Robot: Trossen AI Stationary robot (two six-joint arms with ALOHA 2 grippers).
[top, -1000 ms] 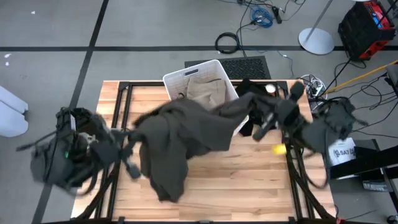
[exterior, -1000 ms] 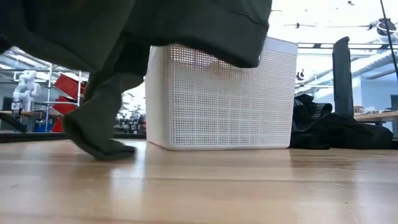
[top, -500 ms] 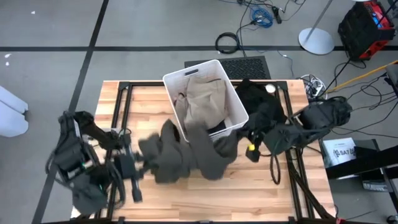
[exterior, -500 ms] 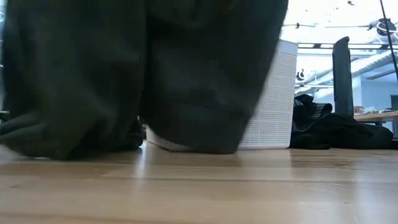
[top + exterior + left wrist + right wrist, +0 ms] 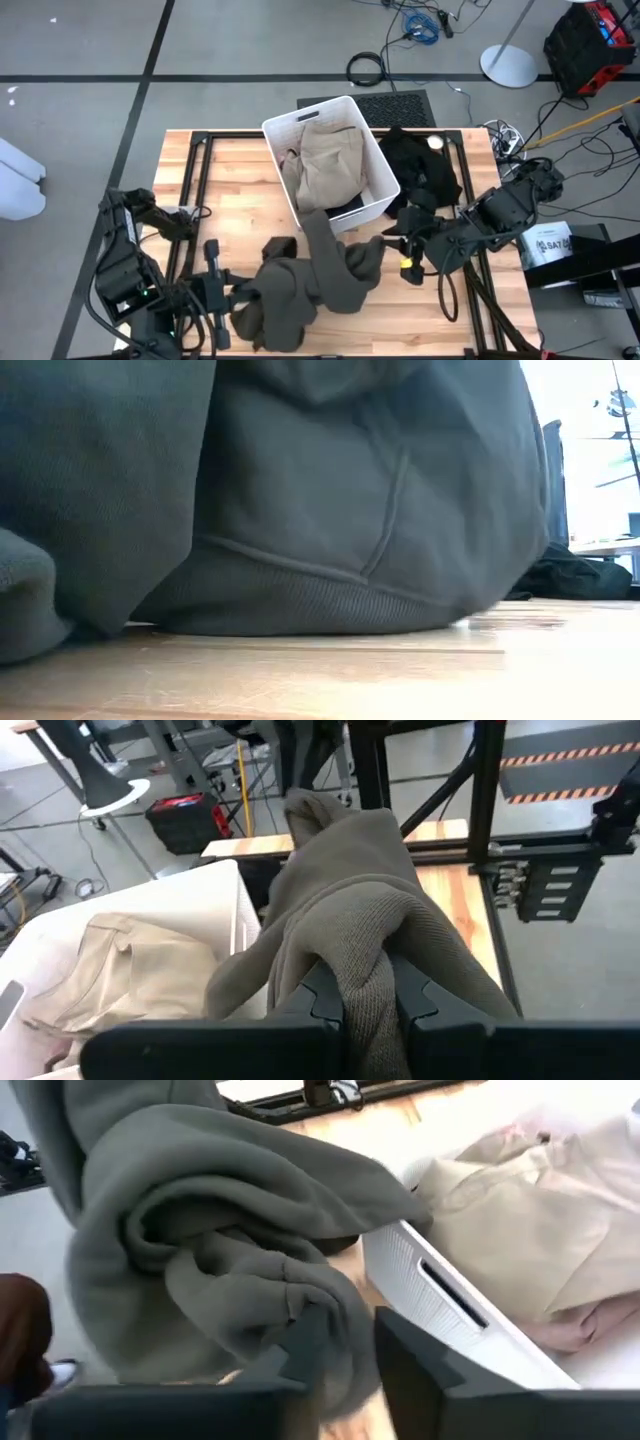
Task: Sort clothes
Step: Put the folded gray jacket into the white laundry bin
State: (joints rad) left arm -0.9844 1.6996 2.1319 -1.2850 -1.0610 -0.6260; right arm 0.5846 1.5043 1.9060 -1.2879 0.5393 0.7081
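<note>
My left gripper [image 5: 362, 1005] is clamping a fold of the olive garment [image 5: 310, 280], which is hanging down to the table [image 5: 240, 175] beside the white bin [image 5: 382, 180]. My right gripper [image 5: 345, 1345] is letting go of its other end, jaws slightly apart around the cloth.

Dark olive sweater [image 5: 310, 280] hangs beside the right pincer [image 5: 405, 262]; tan clothes [image 5: 328, 165] fill a white bin [image 5: 385, 185]; black clothes [image 5: 420, 170] beyond.
</note>
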